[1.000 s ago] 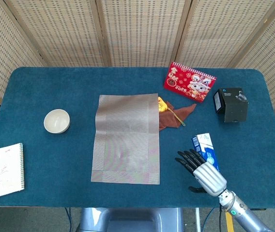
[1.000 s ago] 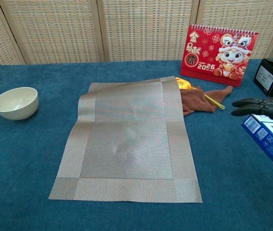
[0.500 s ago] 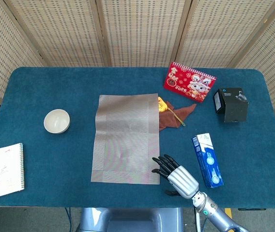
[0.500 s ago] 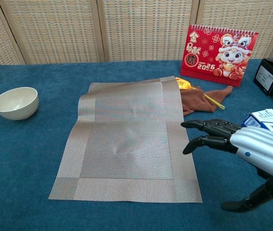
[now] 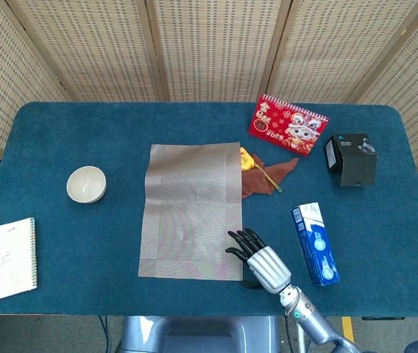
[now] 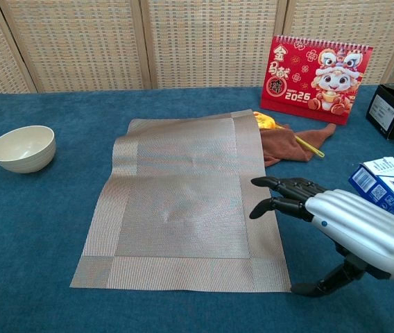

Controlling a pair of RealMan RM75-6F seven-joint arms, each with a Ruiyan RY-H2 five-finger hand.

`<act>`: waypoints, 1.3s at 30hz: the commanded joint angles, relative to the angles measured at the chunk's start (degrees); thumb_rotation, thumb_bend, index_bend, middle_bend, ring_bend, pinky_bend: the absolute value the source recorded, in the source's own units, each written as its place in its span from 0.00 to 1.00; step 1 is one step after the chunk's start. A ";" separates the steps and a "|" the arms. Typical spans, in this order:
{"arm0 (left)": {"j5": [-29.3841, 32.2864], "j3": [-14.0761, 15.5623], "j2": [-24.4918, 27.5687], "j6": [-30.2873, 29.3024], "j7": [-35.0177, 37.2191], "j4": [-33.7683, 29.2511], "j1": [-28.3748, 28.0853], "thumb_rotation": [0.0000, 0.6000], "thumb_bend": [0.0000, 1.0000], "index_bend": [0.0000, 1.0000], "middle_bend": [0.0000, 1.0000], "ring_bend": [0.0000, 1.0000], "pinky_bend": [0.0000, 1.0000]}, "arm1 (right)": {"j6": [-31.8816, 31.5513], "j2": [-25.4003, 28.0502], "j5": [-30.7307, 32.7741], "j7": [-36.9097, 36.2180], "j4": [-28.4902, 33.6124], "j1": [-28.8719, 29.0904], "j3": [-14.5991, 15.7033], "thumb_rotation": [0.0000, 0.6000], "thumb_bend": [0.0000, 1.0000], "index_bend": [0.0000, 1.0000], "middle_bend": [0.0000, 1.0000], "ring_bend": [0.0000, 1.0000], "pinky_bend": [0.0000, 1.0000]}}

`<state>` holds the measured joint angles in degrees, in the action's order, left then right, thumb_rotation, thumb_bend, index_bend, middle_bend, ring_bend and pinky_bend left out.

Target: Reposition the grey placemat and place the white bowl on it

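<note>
At the far left of the blue cloth-covered tabletop [image 5: 121, 118], a white spiral notebook [image 5: 6, 259] with handwriting lies near the front edge. Behind it and further in sits the small white round bowl [image 5: 86, 184], upright and well apart from everything else. The grey woven rectangular placemat [image 5: 192, 210] lies flat in the middle of the tabletop, its far right corner overlapping a crumpled brown cloth [image 5: 264, 175] with a yellow-handled item on it. The right robot hand [image 5: 257, 257] hovers at the placemat's near right corner, released, fingers spread and stretched forward over the mat's right border, thumb hanging down toward the tabletop beside the front corner; whether any fingertip touches the mat cannot be told. The bowl is on the mat's opposite side, far from this hand. To the right lies a blue and white carton [image 5: 314, 243]; behind it stand a red desk calendar [image 5: 288, 124] and a black box [image 5: 352, 159]. The left robot hand is out of sight except for a fingertip at the left edge, by the notebook.
</note>
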<state>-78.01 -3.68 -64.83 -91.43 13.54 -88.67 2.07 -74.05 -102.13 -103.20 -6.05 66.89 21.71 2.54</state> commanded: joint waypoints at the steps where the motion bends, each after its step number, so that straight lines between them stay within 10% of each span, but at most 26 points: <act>1: -0.04 -0.16 -0.04 0.13 0.08 0.04 0.08 1.00 0.29 0.14 0.00 0.00 0.00 | -0.16 -0.63 0.31 -0.14 -0.72 0.03 0.35 1.00 0.19 0.25 0.00 0.00 0.00; 21: -0.58 -1.03 -0.15 0.77 0.98 -0.33 0.59 1.00 0.29 0.18 0.00 0.00 0.00 | 2.60 -1.45 3.81 1.62 -1.72 0.87 1.15 1.00 0.25 0.14 0.00 0.00 0.00; 31: -0.33 -1.60 -0.70 1.00 1.27 -0.01 0.82 1.00 0.29 0.20 0.00 0.00 0.00 | 2.97 -4.33 5.85 -0.35 -2.67 1.07 0.53 1.00 0.46 0.14 0.00 0.00 0.00; 39: -0.71 -1.87 -1.13 0.85 1.55 0.23 0.94 1.00 0.29 0.24 0.00 0.00 0.00 | 0.25 -5.54 5.89 -3.51 -2.78 0.96 -0.20 1.00 0.45 0.35 0.00 0.00 0.00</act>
<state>-78.72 -5.54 -65.95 -90.59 15.08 -88.45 2.99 -73.24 -107.36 -97.23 -9.13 64.31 22.71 2.49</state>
